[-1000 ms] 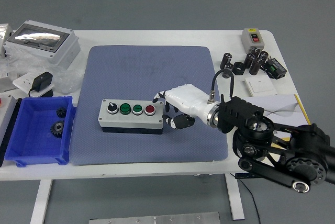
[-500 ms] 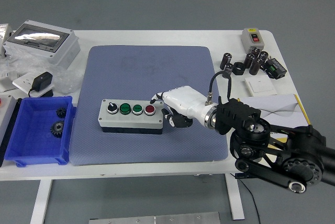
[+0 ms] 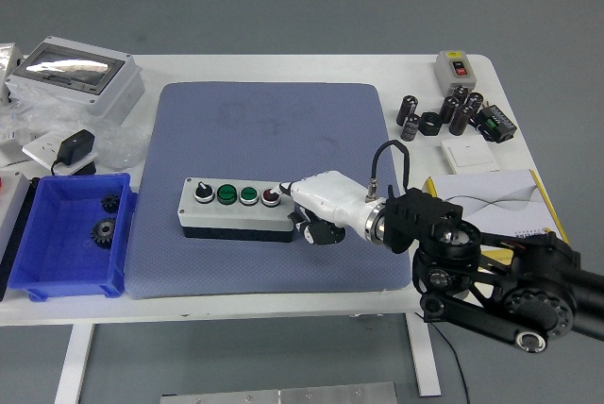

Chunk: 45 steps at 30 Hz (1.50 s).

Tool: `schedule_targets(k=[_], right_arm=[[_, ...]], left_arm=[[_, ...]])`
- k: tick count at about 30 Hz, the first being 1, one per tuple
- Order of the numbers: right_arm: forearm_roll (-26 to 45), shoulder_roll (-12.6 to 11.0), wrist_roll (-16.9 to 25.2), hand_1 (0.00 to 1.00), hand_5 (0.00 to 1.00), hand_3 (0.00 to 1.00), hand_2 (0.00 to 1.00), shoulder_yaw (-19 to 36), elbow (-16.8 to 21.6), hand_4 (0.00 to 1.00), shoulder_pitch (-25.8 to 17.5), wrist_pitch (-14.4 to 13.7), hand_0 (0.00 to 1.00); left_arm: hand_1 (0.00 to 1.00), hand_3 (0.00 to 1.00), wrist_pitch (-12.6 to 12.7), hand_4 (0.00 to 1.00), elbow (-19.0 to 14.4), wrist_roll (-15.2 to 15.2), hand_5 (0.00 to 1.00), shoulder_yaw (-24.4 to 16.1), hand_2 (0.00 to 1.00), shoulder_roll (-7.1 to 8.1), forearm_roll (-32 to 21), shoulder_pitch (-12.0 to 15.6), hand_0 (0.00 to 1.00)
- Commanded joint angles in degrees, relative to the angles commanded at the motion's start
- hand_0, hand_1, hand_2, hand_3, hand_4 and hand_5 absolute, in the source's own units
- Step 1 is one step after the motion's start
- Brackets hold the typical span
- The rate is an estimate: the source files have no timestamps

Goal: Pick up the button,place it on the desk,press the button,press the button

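Observation:
A grey button box (image 3: 237, 208) lies on the blue mat (image 3: 269, 187), with a black selector knob, two green buttons and a red button (image 3: 271, 197) in a row on top. My right hand (image 3: 304, 204), white with black fingertips, comes in from the lower right. One finger is stretched out and its tip rests on the red button. The other fingers are curled under against the box's right end. My left arm does not show.
A blue bin (image 3: 68, 234) with two black gears stands at the left. A grey enclosure (image 3: 75, 78), a black adapter (image 3: 75, 151) and plastic bags lie at the back left. Black cylinders (image 3: 444, 111), a switch box (image 3: 456, 68), white plate and notepad (image 3: 491, 198) sit at the right.
My right hand has slid left and slightly down. Its outstretched finger has gone from just above the red button down onto it.

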Motion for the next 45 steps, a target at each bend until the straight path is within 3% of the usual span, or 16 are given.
schedule_targets(k=[4, 13, 17, 18, 23, 24, 29, 30, 32, 35, 36, 41, 42, 45], right_arm=[[0.6, -0.4, 1.9, 0.129, 0.002, 0.821, 0.163, 1.3, 0.4, 0.196, -0.5, -0.9, 0.067], [11.5, -2.9, 13.3, 0.127, 0.002, 0.801, 0.162, 13.1, 6.6, 0.198, -4.4, -4.9, 0.068], [16.3, -2.4, 18.3, 0.127, 0.002, 0.801, 0.162, 18.0, 6.3, 0.198, -7.0, -9.6, 0.068], [17.4, -2.1, 19.3, 0.129, 0.105, 0.735, 0.163, 18.9, 5.7, 0.438, -7.7, -10.8, 0.065], [22.2, 0.5, 24.9, 0.129, 0.105, 0.735, 0.163, 24.6, 0.9, 0.438, -12.9, -17.6, 0.065], [23.2, 0.9, 26.0, 0.176, 0.134, 0.725, 0.214, 25.9, 0.3, 0.569, -14.0, -18.8, 0.105], [26.8, 0.8, 32.2, 0.176, 0.134, 0.725, 0.214, 34.6, 0.3, 0.569, -20.8, -25.3, 0.105], [27.8, 0.4, 33.6, 0.563, 0.256, 0.819, 0.61, 36.4, 0.4, 0.698, -22.4, -26.4, 0.417], [29.5, -0.3, 36.0, 0.563, 0.256, 0.819, 0.61, 40.3, 0.5, 0.698, -25.3, -27.4, 0.417], [31.8, -0.4, 38.3, 0.563, 0.256, 0.819, 0.61, 45.3, 0.5, 0.698, -29.0, -26.7, 0.417], [32.4, -0.3, 38.8, 0.722, 0.414, 0.847, 0.742, 46.7, 0.5, 0.757, -30.1, -26.4, 0.694], [33.8, 1.0, 40.1, 0.722, 0.414, 0.847, 0.742, 54.3, 1.1, 0.757, -33.3, -25.0, 0.694], [34.3, 1.2, 40.2, 0.807, 0.673, 0.864, 0.821, 55.8, 1.0, 0.879, -33.6, -24.8, 0.816], [35.8, 1.3, 40.5, 0.807, 0.673, 0.864, 0.821, 59.2, 0.5, 0.879, -33.9, -24.1, 0.816]], left_arm=[[0.689, 0.819, -0.1, 0.546, 0.1, -0.3, 0.846, -0.1, 0.672, -0.02, 0.2, 0.1, 0.715], [0.689, 0.819, 0.0, 0.545, 0.0, 0.0, 0.848, -0.1, 0.67, 0.02, 0.3, 0.4, 0.714], [0.689, 0.819, -0.1, 0.545, 0.0, 0.0, 0.848, -0.2, 0.67, 0.08, 0.6, 0.3, 0.714], [0.689, 0.819, -0.2, 0.545, 0.0, 0.0, 0.848, -0.2, 0.67, 0.1, 0.6, 0.3, 0.714], [0.689, 0.819, -0.4, 0.545, 0.2, -0.3, 0.848, -0.8, 0.67, 0.41, 1.7, 0.1, 0.714], [0.689, 0.82, -0.5, 0.545, 0.2, -0.5, 0.847, -1.0, 0.67, 0.54, 2.0, 0.0, 0.713], [0.689, 0.82, -1.6, 0.545, 0.8, -1.7, 0.847, -3.1, 0.67, 1.73, 6.2, -1.7, 0.713], [0.689, 0.819, -1.9, 0.545, 0.9, -2.1, 0.848, -3.4, 0.67, 1.98, 6.9, -2.1, 0.714], [0.689, 0.819, -2.1, 0.545, 1.1, -2.3, 0.848, -3.8, 0.67, 2.25, 7.8, -2.3, 0.714], [0.689, 0.819, -2.4, 0.545, 1.0, -1.9, 0.848, -3.9, 0.67, 2.31, 8.2, -2.2, 0.714], [0.69, 0.82, -2.4, 0.545, 0.9, -1.8, 0.846, -3.9, 0.673, 2.3, 8.2, -2.1, 0.714], [0.69, 0.82, -2.4, 0.545, 0.5, -0.9, 0.846, -3.8, 0.673, 2.15, 8.0, -1.6, 0.714], [0.691, 0.82, -2.4, 0.547, 0.5, -0.7, 0.846, -3.7, 0.674, 2.11, 8.0, -1.5, 0.714], [0.691, 0.82, -2.3, 0.547, 0.4, -0.5, 0.846, -3.7, 0.674, 2.0, 7.7, -1.2, 0.714]])
